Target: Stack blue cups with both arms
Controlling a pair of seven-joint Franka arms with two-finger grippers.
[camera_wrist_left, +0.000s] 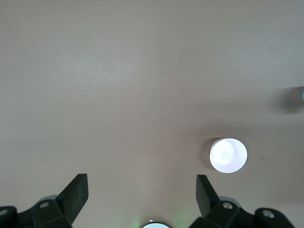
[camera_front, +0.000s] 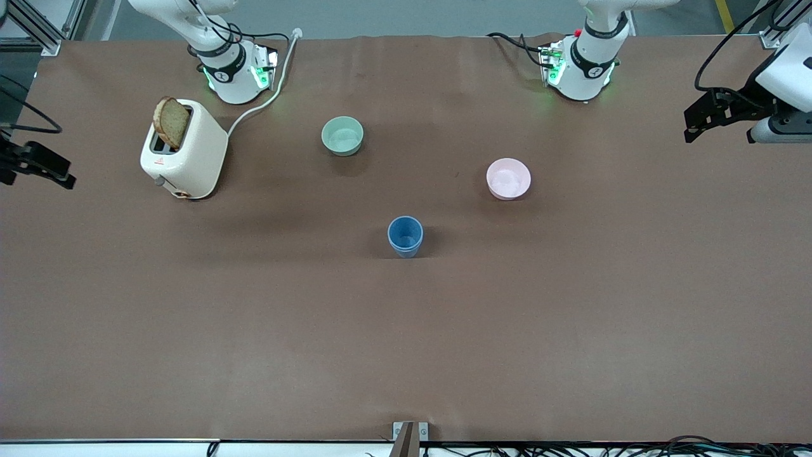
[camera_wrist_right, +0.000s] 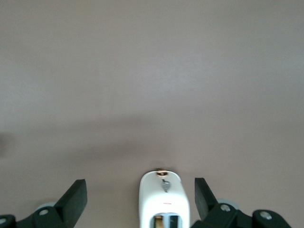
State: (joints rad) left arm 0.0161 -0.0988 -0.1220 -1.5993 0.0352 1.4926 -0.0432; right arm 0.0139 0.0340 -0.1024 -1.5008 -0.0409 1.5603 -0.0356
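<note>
**Both arms clear, one blue stack standing mid-surface**

My left gripper (camera_wrist_left: 141,197) hangs released high over the left arm's end of the surface (camera_front: 571,330), and my right gripper (camera_wrist_right: 140,198) hangs just as spread over the right arm's end, above the toaster (camera_front: 184,149) with its slice of bread (camera_front: 171,122). Neither holds anything.

I see only one blue cup outline: the blue cups (camera_front: 405,236) stand upright mid-surface, nearer the front camera than the green bowl (camera_front: 342,136) and pink bowl (camera_front: 508,178). I judge one cup sits nested inside the other, though I cannot confirm the second.

If so, the best thing is keeping both arms high and well apart from the stack.
</note>
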